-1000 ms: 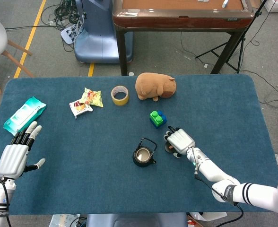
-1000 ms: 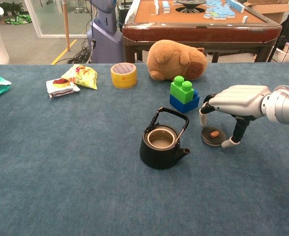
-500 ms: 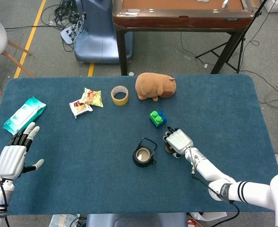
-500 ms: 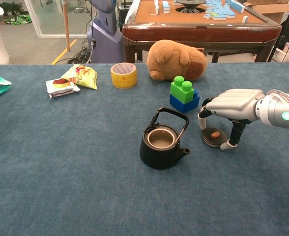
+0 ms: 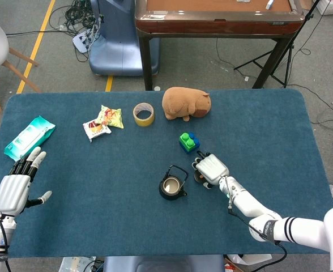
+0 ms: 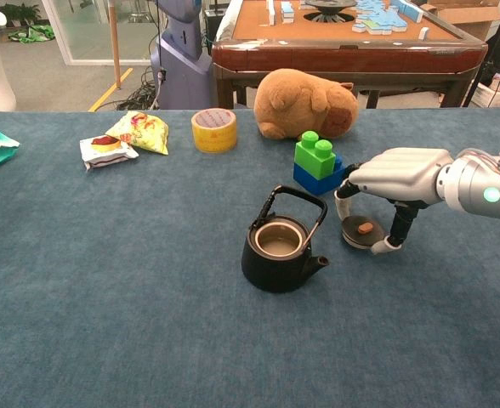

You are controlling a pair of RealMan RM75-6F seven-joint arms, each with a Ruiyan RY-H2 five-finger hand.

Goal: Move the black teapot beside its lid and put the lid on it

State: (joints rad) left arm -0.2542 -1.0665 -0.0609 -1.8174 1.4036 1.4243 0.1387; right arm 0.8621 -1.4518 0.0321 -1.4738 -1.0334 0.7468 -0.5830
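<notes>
The black teapot (image 6: 280, 251) stands upright and uncovered mid-table, handle raised, spout toward the front right; in the head view the teapot (image 5: 171, 185) lies just left of my right hand (image 5: 212, 169). The dark round lid (image 6: 358, 231) with a brown knob sits just right of the pot. My right hand (image 6: 394, 174) arches over the lid and grips its rim between the thumb and a finger. In the head view the lid (image 5: 198, 177) shows only as a dark edge under the hand. My left hand (image 5: 12, 190) hovers open above the table's near-left edge, holding nothing.
A green-and-blue toy block (image 6: 318, 161) stands close behind the lid. Further back are a brown plush animal (image 6: 308, 104), a yellow tape roll (image 6: 213, 129), two snack packets (image 6: 122, 140), and a teal wipes pack (image 5: 29, 137) at the left edge.
My right hand has closed around the lid and shifted it a little left, toward the teapot. The teapot and the left hand have not moved.
</notes>
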